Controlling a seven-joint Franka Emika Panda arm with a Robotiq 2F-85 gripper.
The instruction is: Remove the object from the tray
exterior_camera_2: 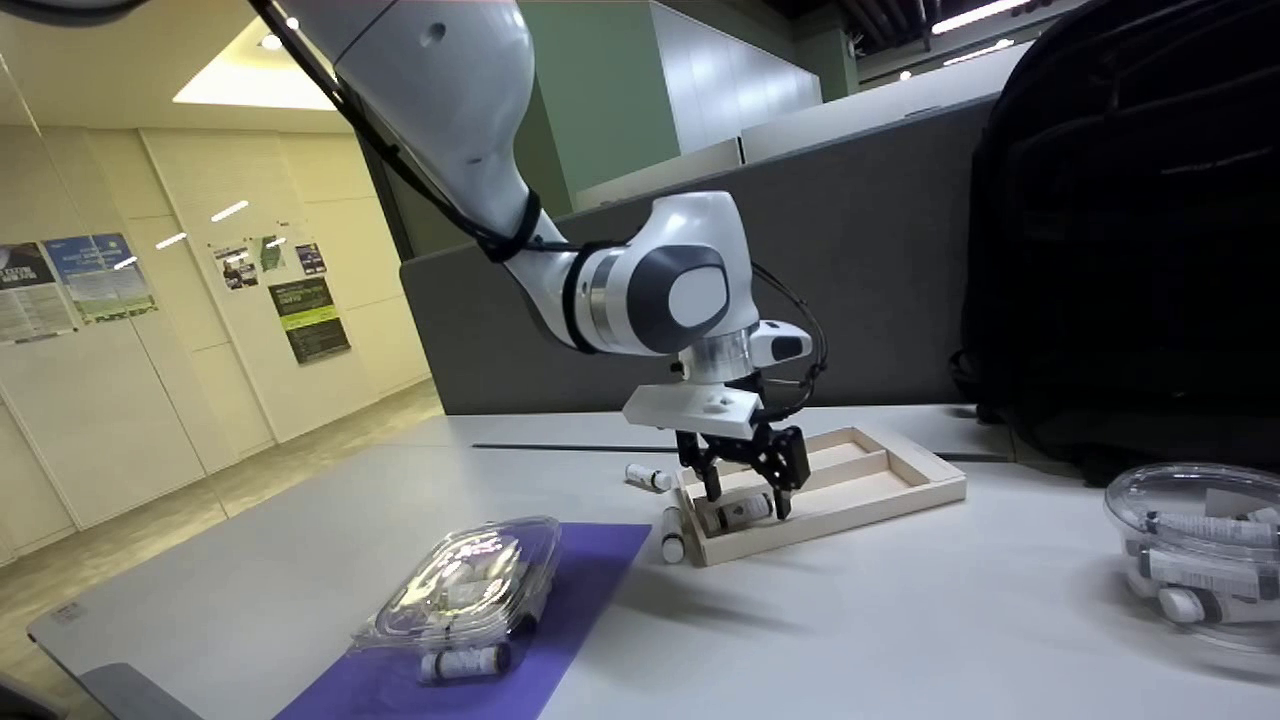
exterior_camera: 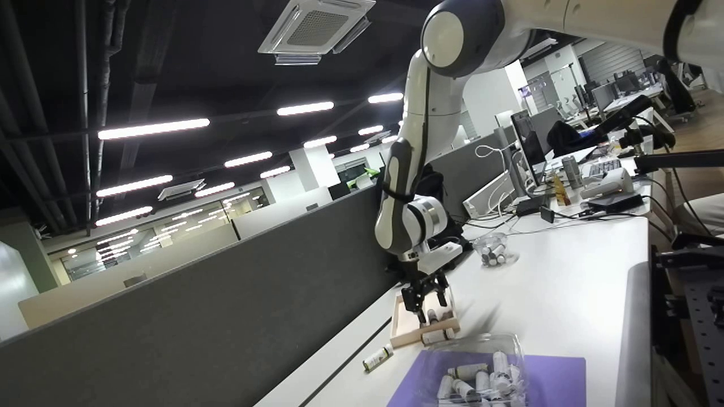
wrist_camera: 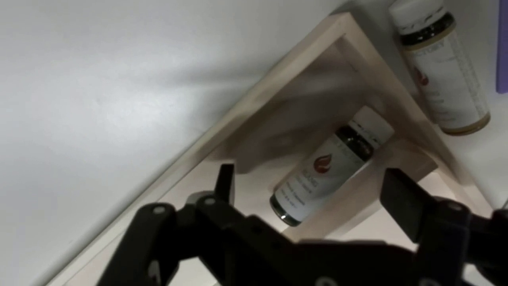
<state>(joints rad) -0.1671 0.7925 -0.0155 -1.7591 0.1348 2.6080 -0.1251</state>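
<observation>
The light wooden tray (exterior_camera_2: 850,518) lies on the white table and also shows in an exterior view (exterior_camera: 403,340) and the wrist view (wrist_camera: 242,109). A divider splits it into compartments. A small bottle (wrist_camera: 325,171) with a white cap and white label lies on its side in one compartment, against the divider; it also shows in an exterior view (exterior_camera_2: 742,512). My gripper (exterior_camera_2: 748,498) is open above the tray, pointing down. In the wrist view the gripper (wrist_camera: 313,190) has its fingers apart on both sides of the bottle's lower part, with no visible contact.
A similar bottle (wrist_camera: 444,75) lies just outside the tray's end wall. Another bottle (exterior_camera_2: 648,477) lies farther back. A clear plastic box (exterior_camera_2: 470,575) of bottles stands on a purple mat (exterior_camera_2: 600,570). A round clear container (exterior_camera_2: 1195,560) holds more bottles. A grey partition (exterior_camera_2: 880,250) stands behind.
</observation>
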